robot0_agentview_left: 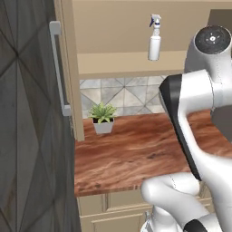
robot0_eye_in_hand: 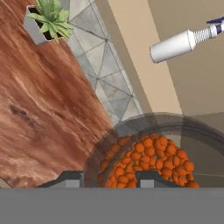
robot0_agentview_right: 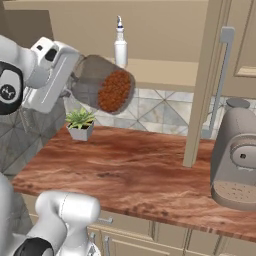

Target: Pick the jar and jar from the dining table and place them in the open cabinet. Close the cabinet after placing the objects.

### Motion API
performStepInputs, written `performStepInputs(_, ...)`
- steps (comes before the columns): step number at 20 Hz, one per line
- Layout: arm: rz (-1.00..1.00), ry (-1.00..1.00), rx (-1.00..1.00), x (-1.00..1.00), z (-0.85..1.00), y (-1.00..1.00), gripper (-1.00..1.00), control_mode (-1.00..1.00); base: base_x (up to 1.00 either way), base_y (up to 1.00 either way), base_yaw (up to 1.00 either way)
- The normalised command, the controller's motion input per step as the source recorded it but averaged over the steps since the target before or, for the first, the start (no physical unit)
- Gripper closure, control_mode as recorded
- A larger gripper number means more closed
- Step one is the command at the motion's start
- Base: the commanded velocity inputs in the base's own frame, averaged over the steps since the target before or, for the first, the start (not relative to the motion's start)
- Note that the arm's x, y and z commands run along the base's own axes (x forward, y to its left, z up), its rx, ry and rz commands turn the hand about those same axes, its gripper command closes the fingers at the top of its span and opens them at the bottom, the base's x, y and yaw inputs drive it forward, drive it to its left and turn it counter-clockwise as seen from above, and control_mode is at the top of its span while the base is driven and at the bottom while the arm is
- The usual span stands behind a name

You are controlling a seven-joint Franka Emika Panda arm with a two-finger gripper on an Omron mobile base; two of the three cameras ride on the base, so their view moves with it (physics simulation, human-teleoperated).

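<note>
Step in hand: I am carrying the jar of reddish-brown grains (robot0_agentview_right: 104, 84) toward the open cabinet (robot0_agentview_right: 165, 35); placing is not yet done.
Gripper state: my gripper (robot0_eye_in_hand: 109, 177) is clamped on this jar, which lies tilted on its side, its base facing the right base camera.
Jar position: in the air above the wood-grain counter (robot0_agentview_right: 145, 170), below and just left of the cabinet shelf (robot0_agentview_right: 160, 70), above the potted plant (robot0_agentview_right: 81, 123).
Next move: I judge it calls for lifting the jar over the shelf lip, righting it, and setting it down.
Edges: the spray bottle (robot0_agentview_right: 120, 42) stands on the shelf near the entry path; the open cabinet door (robot0_agentview_right: 207, 85) hangs at the right.
Open room: the shelf right of the spray bottle looks bare.
Other hazard: the coffee machine (robot0_agentview_right: 235, 160) sits beyond the door, well apart.
</note>
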Motion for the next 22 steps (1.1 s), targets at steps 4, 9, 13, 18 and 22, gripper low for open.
performStepInputs(4, 0.16, -0.01, -0.15, -0.03, 0.38, -0.45, 1.0, -1.0, 0.0, 0.0, 0.0)
performStepInputs(9, 0.02, 0.0, -0.01, -0.02, 0.03, -0.43, 1.0, -1.0, 0.0, 0.0, 0.0)
performStepInputs(13, 0.06, 0.06, 0.0, 0.27, 0.1, -0.49, 1.0, -1.0, 0.0, 0.0, 0.0)
performStepInputs(18, 0.03, 0.03, 0.02, 0.23, 0.03, -0.24, 1.0, -1.0, 0.0, 0.0, 0.0)
performStepInputs(22, 0.01, 0.06, 0.09, 0.51, 0.0, -0.16, 1.0, -1.0, 0.0, 0.0, 0.0)
